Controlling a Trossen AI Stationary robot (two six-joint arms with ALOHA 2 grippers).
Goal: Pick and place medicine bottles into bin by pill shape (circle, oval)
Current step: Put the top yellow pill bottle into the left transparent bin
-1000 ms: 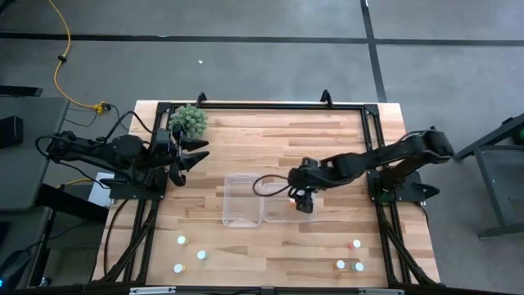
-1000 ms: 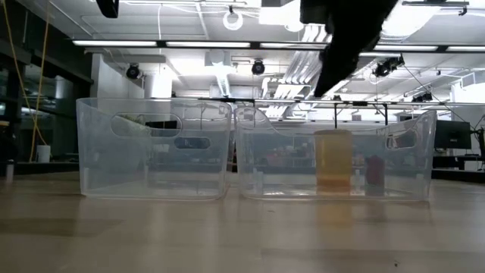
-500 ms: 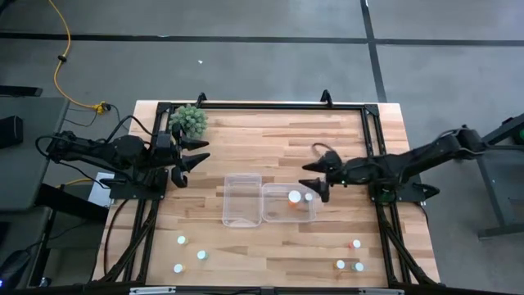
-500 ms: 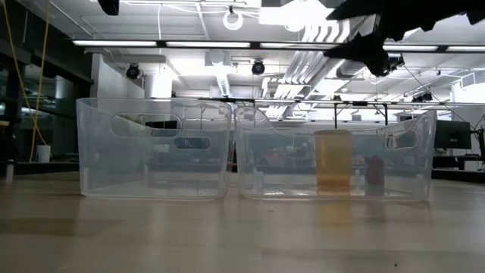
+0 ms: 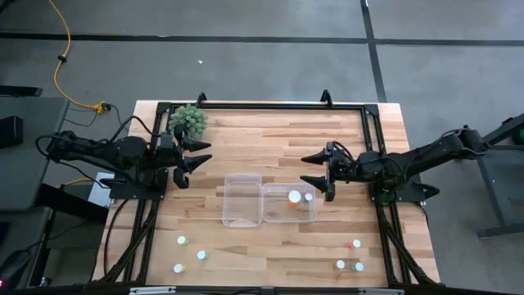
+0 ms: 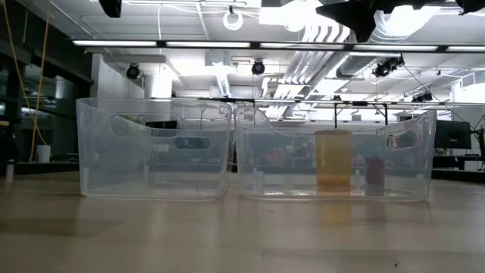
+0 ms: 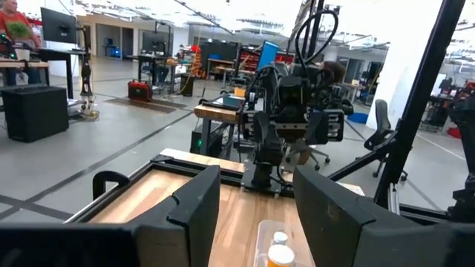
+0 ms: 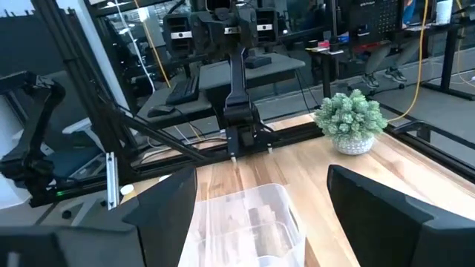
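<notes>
Two clear bins sit side by side mid-table: the left bin (image 5: 242,199) and the right bin (image 5: 289,202). The right bin holds two white-capped medicine bottles (image 5: 295,197), one with an orange body (image 6: 333,160). Three bottles (image 5: 181,241) stand on the table near the front left, three more (image 5: 354,244) near the front right. My right gripper (image 5: 314,173) is open and empty, raised just right of the bins. My left gripper (image 5: 196,156) is open and empty at the table's left side, beside the plant.
A fuzzy green plant ball (image 5: 189,120) sits at the far left corner; it also shows in the right wrist view (image 8: 350,119). A black frame (image 5: 262,106) runs along the table's edges. Bare wood lies between the bins and the near edge.
My right gripper has risen out of the right bin and drawn back toward the table's right edge, turning from pointing down to level. An orange-bodied bottle that it covered now shows standing in the right bin.
</notes>
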